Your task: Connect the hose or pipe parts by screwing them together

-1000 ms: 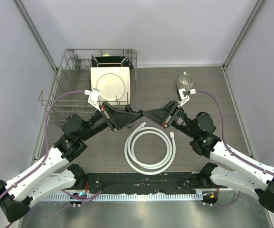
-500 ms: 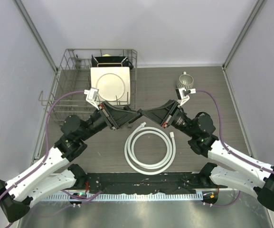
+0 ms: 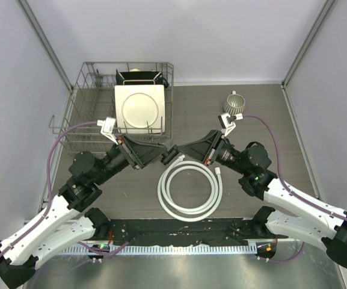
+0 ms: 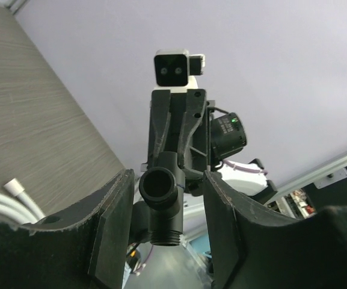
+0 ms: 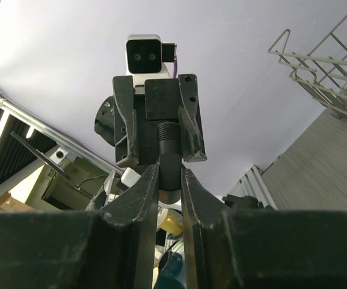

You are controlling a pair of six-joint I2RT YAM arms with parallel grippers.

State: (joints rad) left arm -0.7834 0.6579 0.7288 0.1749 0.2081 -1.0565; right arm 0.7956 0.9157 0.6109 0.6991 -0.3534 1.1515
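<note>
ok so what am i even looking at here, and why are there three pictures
It is a robot: a left arm and a right arm, bolted at the near edge of a table. One picture looks down from above; the other two come from a camera on each wrist, so each shows its own fingers with the other arm facing it. Each arm ends in a two-finger pincer. The right pincer is shut on a small black T-shaped fitting, held off the table. The left pincer is open, one finger either side of that fitting, not gripping it. On the table lies a white hose in about two loops. At the back: a wire dish rack with a plate, and a metal cup.
</note>
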